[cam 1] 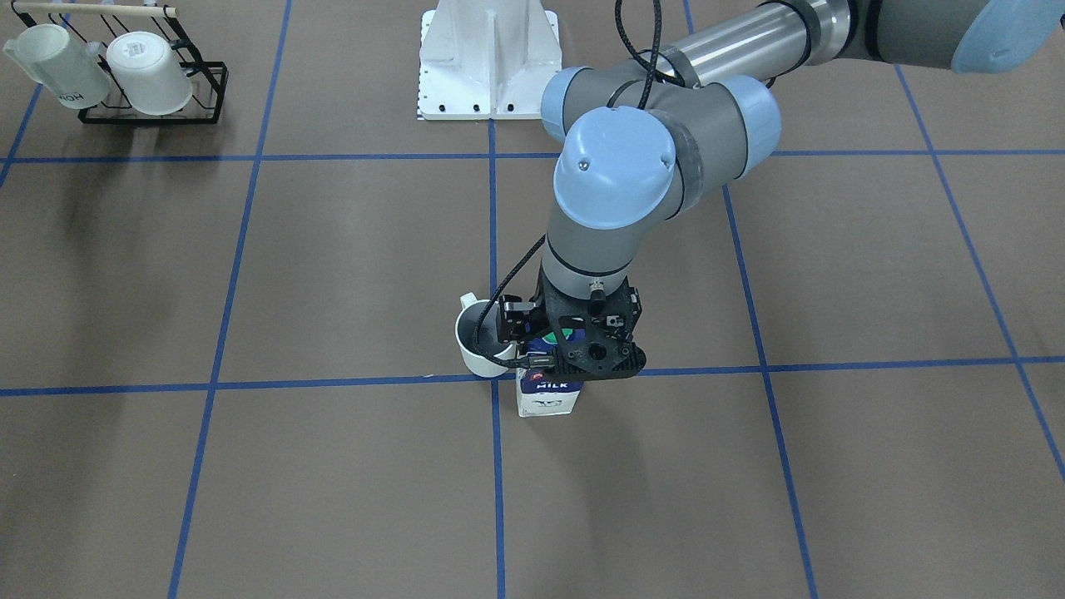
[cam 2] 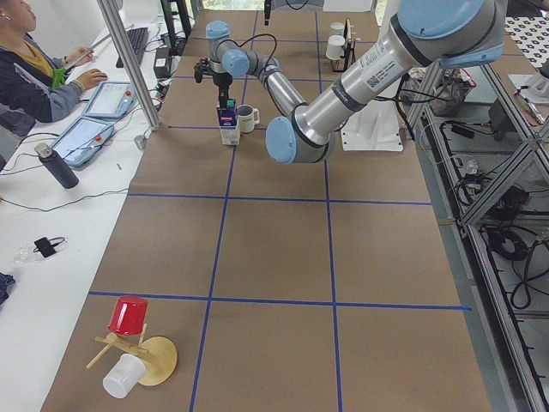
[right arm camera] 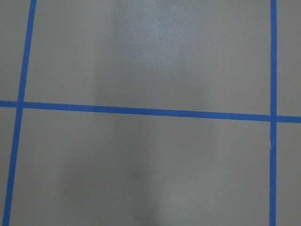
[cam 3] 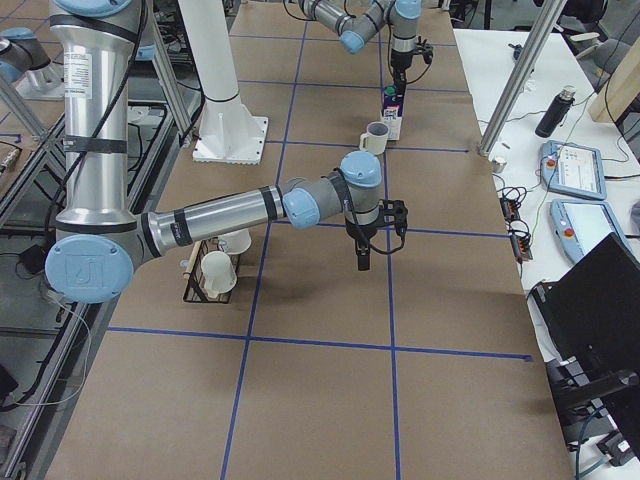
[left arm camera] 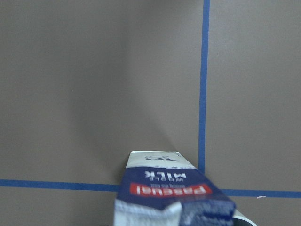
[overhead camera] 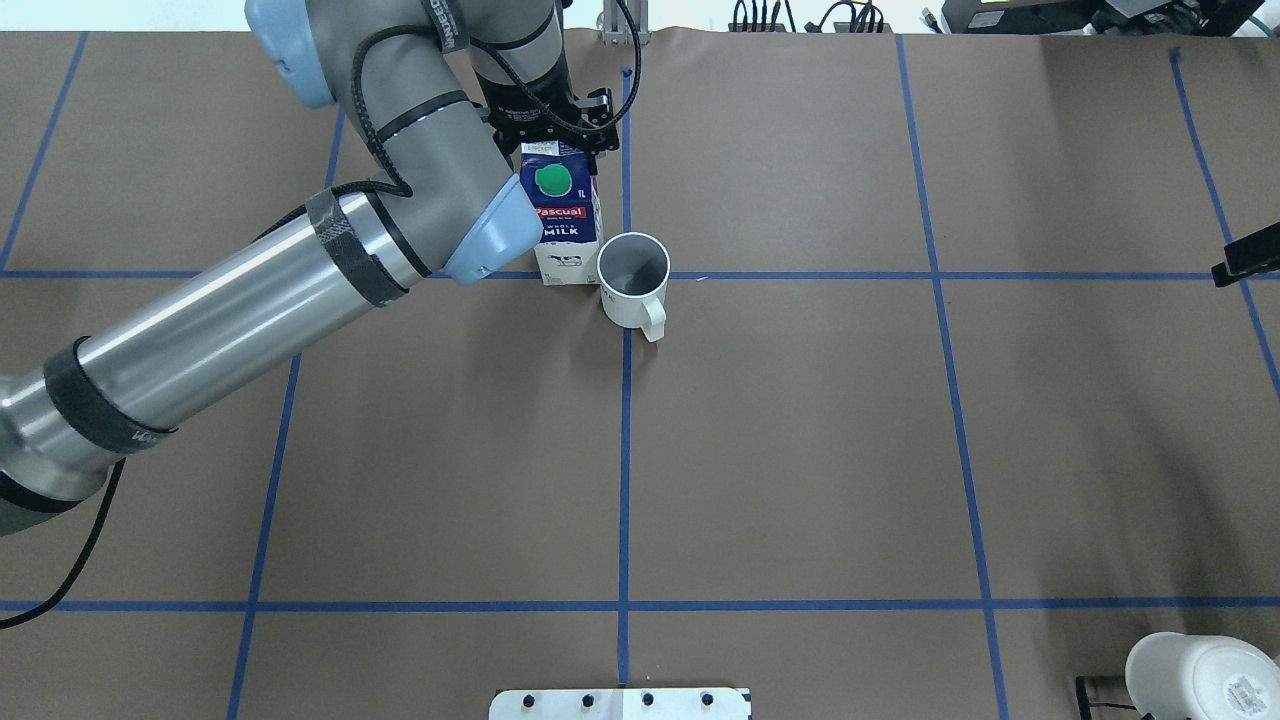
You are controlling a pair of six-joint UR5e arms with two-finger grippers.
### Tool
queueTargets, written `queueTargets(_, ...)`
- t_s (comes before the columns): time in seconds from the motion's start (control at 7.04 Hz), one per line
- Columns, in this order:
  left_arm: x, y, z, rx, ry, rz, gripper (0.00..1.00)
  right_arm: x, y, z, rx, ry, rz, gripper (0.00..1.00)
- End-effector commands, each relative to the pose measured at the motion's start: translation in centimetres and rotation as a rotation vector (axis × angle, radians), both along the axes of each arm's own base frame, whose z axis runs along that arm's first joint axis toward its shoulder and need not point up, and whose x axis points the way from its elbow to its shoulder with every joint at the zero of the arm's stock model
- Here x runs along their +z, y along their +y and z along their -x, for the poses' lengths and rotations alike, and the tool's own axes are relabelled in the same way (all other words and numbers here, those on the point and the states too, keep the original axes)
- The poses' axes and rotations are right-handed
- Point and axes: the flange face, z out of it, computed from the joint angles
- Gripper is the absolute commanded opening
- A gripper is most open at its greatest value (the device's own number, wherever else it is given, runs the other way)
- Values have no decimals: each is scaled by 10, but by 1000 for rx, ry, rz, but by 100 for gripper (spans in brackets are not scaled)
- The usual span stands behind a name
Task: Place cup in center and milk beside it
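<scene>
Starting on the robot's side, we are seeing the cup [overhead camera: 633, 280] standing upright on the table [overhead camera: 800, 450], where two lines of blue tape [overhead camera: 625, 450] are crossing at mid-table. Its handle is pointing back toward the robot. Nothing is gripping it, so we are judging that half of the job done.

Level with the cup but well apart from it on the robot's right, the right gripper [cam 3: 362, 262] is hovering over the table. We are not able to tell whether its fingers are spread or pressed together.

Just beside the cup, on the robot's left and a little farther out, the milk [overhead camera: 560, 228] is standing upright with its base on the table. Whether it is touching the cup, we are not able to tell. The milk is looking placed too. In our judgement, what is left is for the arm to lift clear without nudging the carton into the cup.

Farther out again, the left gripper [overhead camera: 556, 150] is hanging straight over the carton's folded top, above the green cap [overhead camera: 549, 179]. Its fingers are spread, not pinching the top.
</scene>
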Motion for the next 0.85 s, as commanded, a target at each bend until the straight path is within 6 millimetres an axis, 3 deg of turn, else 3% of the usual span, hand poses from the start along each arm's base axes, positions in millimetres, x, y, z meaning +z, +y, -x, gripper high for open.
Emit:
queueTargets(0.0, -15, 15, 23, -8, 6, -7, 98, -1, -1, 0, 1, 0, -1, 100)
queueTargets(0.14, -7, 29, 75, -42, 17, -23, 98, 1, -2, 1, 0, 1, 1, 100)
queueTargets(0.28, 38, 61, 124, -59, 30, -48, 98, 3, -3, 1, -5, 3, 1, 100)
queueTargets(0.43, 79, 75, 173, -49, 8, -98, 98, 3, -2, 1, -8, 4, 0, 100)
queueTargets(0.71, 173, 93, 249, 33, -92, -180, 98, 3, -3, 1, -8, 4, -2, 100)
